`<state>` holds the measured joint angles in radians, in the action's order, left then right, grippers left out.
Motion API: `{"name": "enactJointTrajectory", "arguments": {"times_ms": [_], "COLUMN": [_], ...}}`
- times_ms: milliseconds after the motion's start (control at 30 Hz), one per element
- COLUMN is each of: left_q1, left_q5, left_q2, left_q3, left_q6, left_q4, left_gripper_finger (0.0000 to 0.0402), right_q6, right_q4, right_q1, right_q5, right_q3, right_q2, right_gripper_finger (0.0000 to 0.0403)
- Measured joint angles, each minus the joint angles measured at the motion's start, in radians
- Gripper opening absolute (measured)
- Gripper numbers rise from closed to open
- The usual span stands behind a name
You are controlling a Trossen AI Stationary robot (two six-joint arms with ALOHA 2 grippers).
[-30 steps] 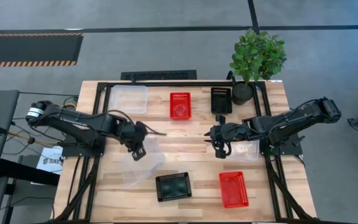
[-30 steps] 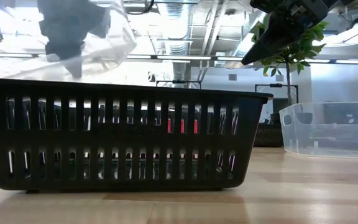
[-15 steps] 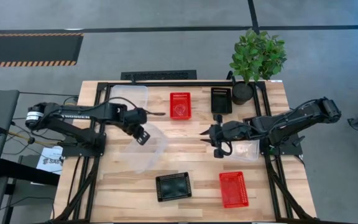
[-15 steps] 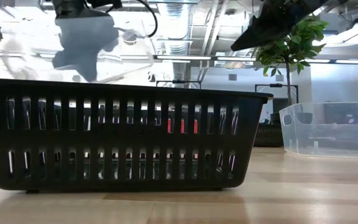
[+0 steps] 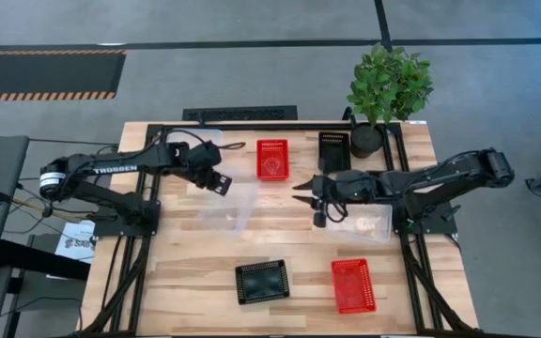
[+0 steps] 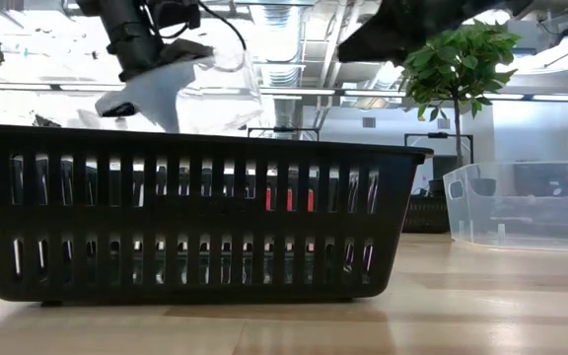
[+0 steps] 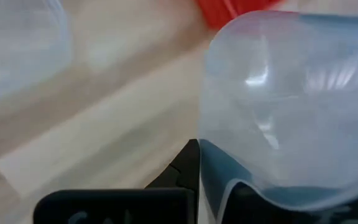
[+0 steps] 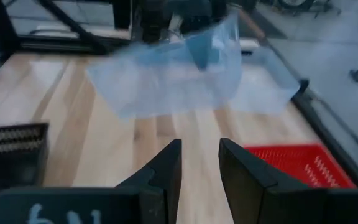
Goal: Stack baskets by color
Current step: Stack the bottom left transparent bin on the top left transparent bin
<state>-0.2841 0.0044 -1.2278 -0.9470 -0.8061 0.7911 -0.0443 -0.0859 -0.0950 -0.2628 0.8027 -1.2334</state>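
Aloft, the left gripper [image 5: 216, 178] jaws clamp a clear basket [image 5: 228, 207]; the right gripper [image 5: 301, 192] jaws gape empty.

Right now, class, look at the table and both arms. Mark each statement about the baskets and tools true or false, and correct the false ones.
1. The left tool holds a clear basket up off the table. True.
2. The right tool grips a red basket. False: its fingers stand apart and hold nothing.
3. Two red baskets are on the table. True: one at the far side, one at the near side.
4. A black basket is stacked inside a red one. False: it sits alone on the wood.
5. The potted plant stands at the table's far right corner. True.
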Motion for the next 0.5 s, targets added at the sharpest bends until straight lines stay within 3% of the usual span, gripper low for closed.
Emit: {"name": "enactJointTrajectory", "arguments": {"times_ms": [100,200,300,500], "left_q1": [-0.010,-0.011,-0.011,-0.031], "left_q5": [-0.060,-0.138,-0.212,-0.326], "left_q2": [0.000,0.000,0.000,0.000], "left_q3": [0.000,0.000,0.000,0.000], "left_q6": [-0.002,-0.003,-0.004,-0.003], "left_q4": [-0.069,-0.135,-0.194,-0.280], "left_gripper_finger": [0.0000,0.0000,0.0000,0.0000], "right_q6": [0.020,0.262,0.386,0.377], "right_q4": [-0.168,-0.289,-0.254,-0.176], "right_q1": [0.013,0.033,0.062,0.057], "right_q5": [-0.013,-0.083,-0.101,-0.200], "right_q3": [0.000,0.004,0.050,0.192], "right_q2": [-0.034,-0.080,-0.114,-0.215], "right_gripper_finger": [0.0127,0.0127,0.0127,0.0127]}}
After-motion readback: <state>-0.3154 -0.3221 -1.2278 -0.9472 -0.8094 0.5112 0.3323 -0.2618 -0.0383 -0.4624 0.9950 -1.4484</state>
